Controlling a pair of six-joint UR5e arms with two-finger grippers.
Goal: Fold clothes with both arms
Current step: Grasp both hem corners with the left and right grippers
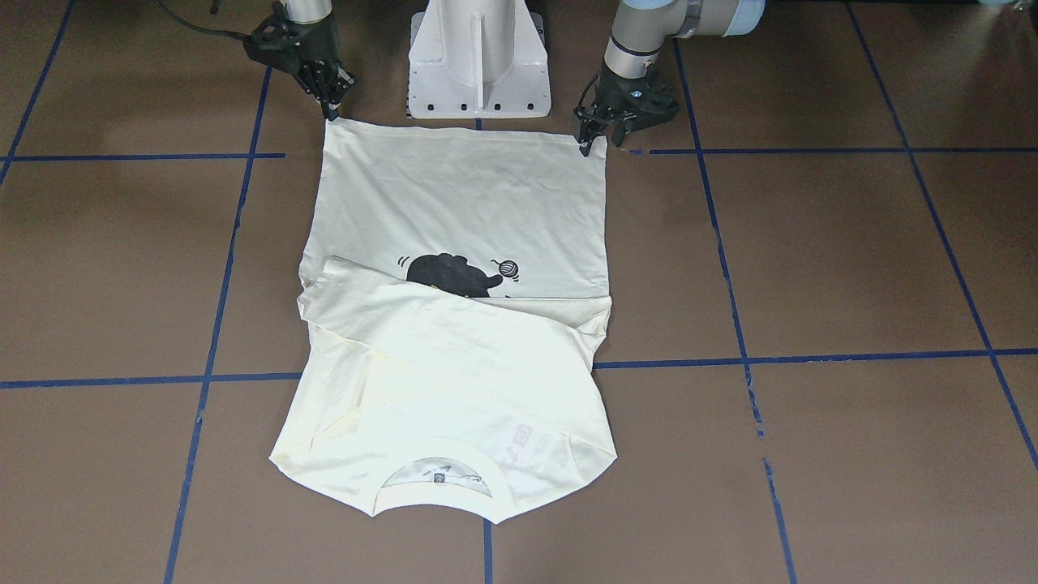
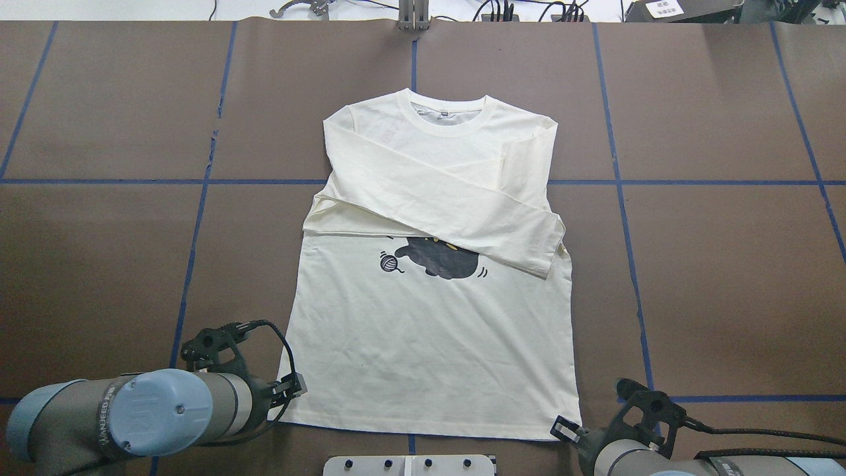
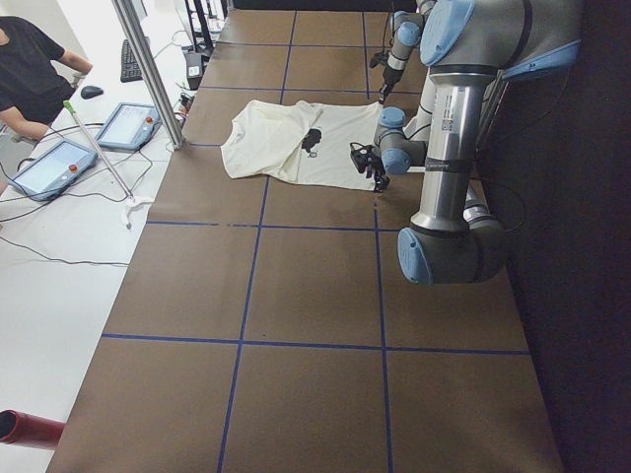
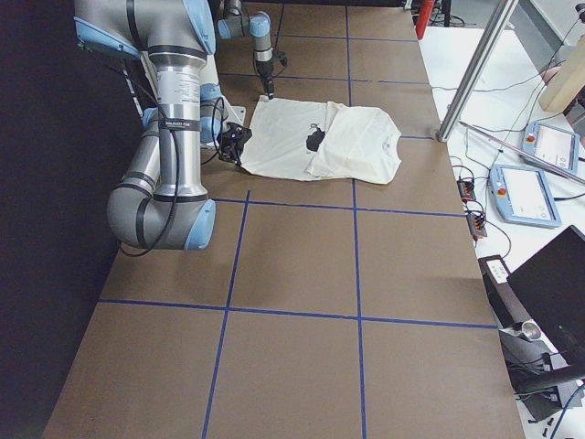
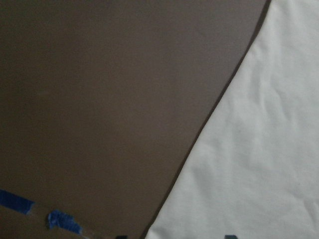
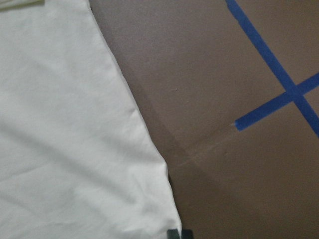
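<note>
Progress partway: in the overhead view, left black two-finger gripper (image 2: 295, 387) sits at 7 o'clock of the pale cream long-sleeved cotton shirt (image 2: 429, 337), its fingers apart astride the hem corner, nothing clamped. Shirt lies flat mid brown blue-taped table (image 2: 727, 264), collar at 12 o'clock, both sleeves (image 2: 456, 205) crossed over the chest, half hiding the black cat graphic (image 2: 443, 261). Right black gripper (image 2: 563, 430) at 5 o'clock meets the other hem corner; it's closed on it. Left, likely: grip hem, fold to collar.
</note>
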